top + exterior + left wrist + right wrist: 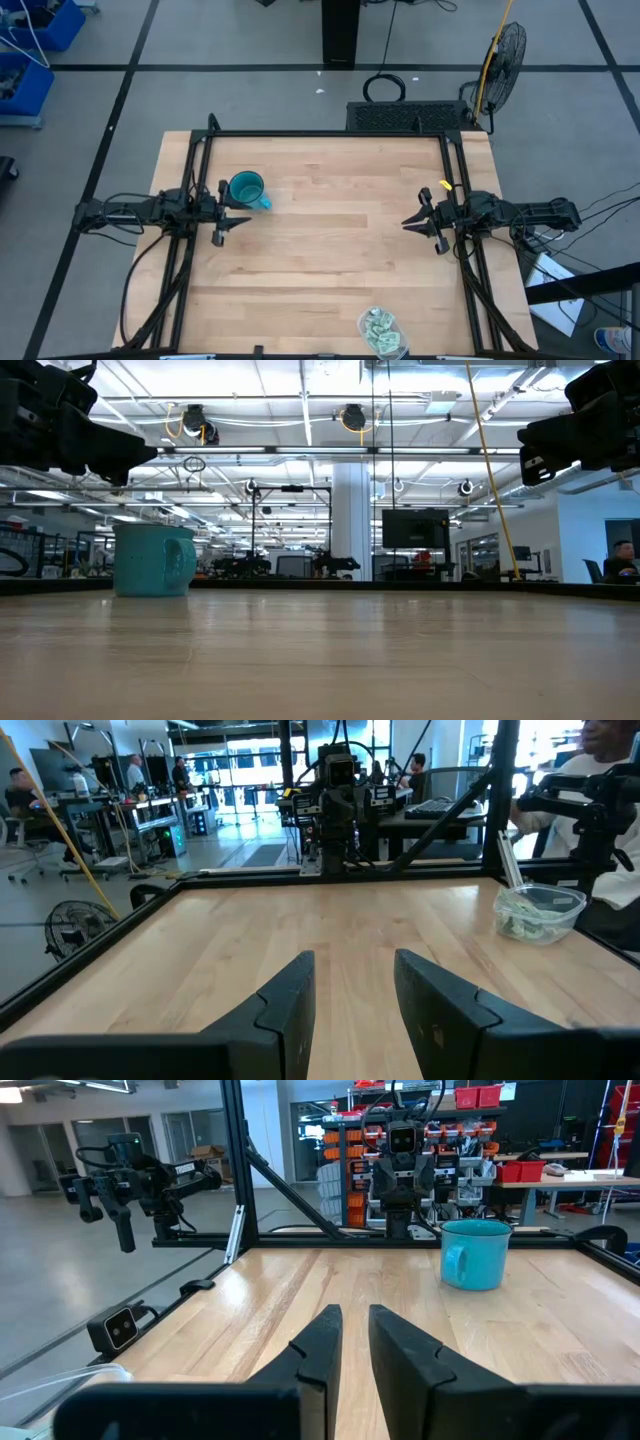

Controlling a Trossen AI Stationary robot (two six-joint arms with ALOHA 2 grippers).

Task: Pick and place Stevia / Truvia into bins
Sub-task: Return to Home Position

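1. The pale wooden table (330, 240) carries 2 things, well apart.
2. A teal mug (246, 188) stands upright near its left side.
3. A clear tub (380, 330) sits at the high view's bottom edge, right of centre.

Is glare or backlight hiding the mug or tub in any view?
High view: even light, mug and tub both plain. Low view: ceiling lights backlight the left arm and right arm into silhouettes; mug lit, tub out of frame. Left wrist view: bright windows behind, tub readable. Right wrist view: mug evenly lit.

Robotics lab, monitor (415, 528), floor fan (507, 52)
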